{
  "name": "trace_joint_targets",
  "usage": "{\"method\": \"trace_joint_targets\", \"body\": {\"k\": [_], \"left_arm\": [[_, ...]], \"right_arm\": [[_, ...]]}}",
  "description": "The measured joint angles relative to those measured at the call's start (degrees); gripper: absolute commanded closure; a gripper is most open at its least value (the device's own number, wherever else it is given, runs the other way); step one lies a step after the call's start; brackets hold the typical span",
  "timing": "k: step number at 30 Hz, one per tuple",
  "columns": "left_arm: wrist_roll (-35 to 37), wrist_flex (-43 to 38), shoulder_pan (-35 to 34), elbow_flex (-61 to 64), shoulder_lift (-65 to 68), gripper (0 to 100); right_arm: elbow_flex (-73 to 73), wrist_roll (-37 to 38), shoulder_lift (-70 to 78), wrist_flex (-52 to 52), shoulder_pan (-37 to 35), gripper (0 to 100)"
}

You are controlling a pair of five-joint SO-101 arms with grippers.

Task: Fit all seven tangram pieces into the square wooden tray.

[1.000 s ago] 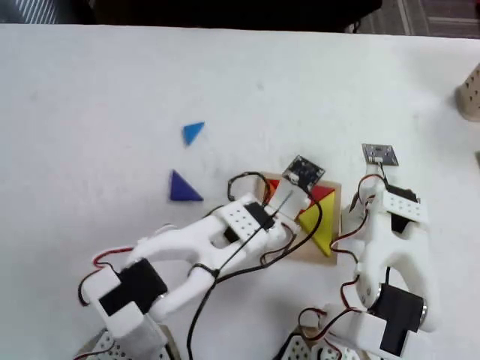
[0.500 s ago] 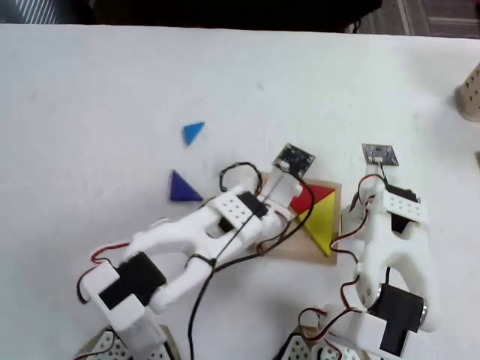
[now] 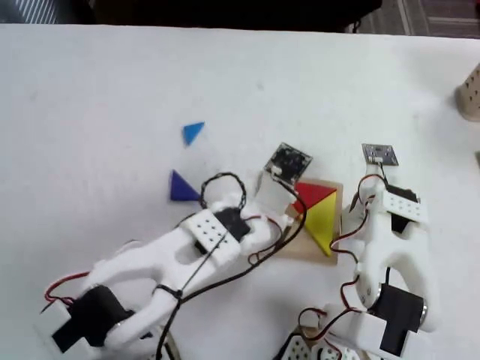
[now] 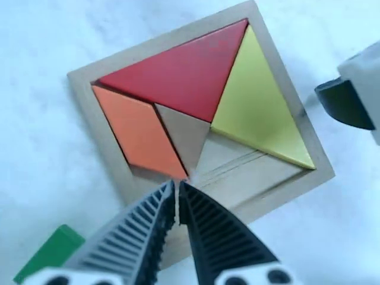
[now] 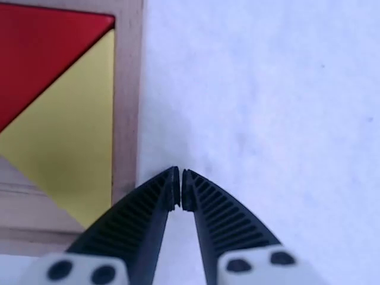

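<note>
1. The square wooden tray (image 3: 313, 256) is lying on the white counter (image 3: 112, 90) close to its near edge. The left arm (image 3: 202, 236) is stretching across the tray's left side, and the right arm (image 3: 394, 240) is standing just beside its right rim.
2. Inside the tray, the red triangle (image 4: 184, 71) is lying along the far side and touching the yellow triangle (image 4: 255, 113) edge to edge. The orange parallelogram (image 4: 139, 133) is lying against the red one's other end.
3. The left jaws are pressing together with nothing between them, their tips hanging over the orange piece's corner. The right jaws are likewise closed and empty, hanging over bare counter just beside the tray's outer rim by the yellow triangle.
4. Open counter is spreading wide to the left and far side. The light blue triangle (image 3: 193, 132) and dark blue triangle (image 3: 182, 187) are lying there apart from each other, the dark one near the left arm's cable loop.
5. A green piece (image 4: 50, 252) is lying outside the tray, cut off by the frame, so its shape cannot be told. A tan patch (image 4: 187, 136) beside the orange piece may be a piece or bare floor.
6. A dark strip of room is showing beyond the counter's far edge. A perforated wooden object (image 3: 471, 94) is sitting cut off at the right edge.
</note>
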Motion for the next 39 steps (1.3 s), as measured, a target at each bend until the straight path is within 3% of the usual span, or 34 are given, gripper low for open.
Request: {"method": "trace_joint_targets", "body": {"k": [8, 13, 17, 21, 27, 33, 36, 39], "left_arm": [[0.0, -0.5, -0.1, 0.1, 0.0, 94], [-0.4, -0.5, -0.9, 0.1, 0.0, 77], [-3.3, -0.5, -5.6, 0.1, 0.0, 66], [-4.0, -0.4, -10.5, 0.1, 0.0, 66], [-4.0, 6.8, -14.4, -4.5, 0.0, 69], [-4.0, 9.1, -20.0, -6.9, 0.0, 99], [-4.0, 9.1, -20.7, -6.9, 0.0, 93], [-4.0, 9.1, -20.9, -6.9, 0.0, 95]], "right_arm": [[0.0, 0.0, 0.0, 0.0, 0.0, 98.1], [0.0, 0.0, 0.0, 0.0, 0.0, 98.1], [0.0, 0.0, 0.0, 0.0, 0.0, 98.1], [0.0, 0.0, 0.0, 0.0, 0.0, 98.1], [0.0, 0.0, 0.0, 0.0, 0.0, 98.1], [0.0, 0.0, 0.0, 0.0, 0.0, 98.1], [0.0, 0.0, 0.0, 0.0, 0.0, 98.1], [0.0, 0.0, 0.0, 0.0, 0.0, 98.1]]}}
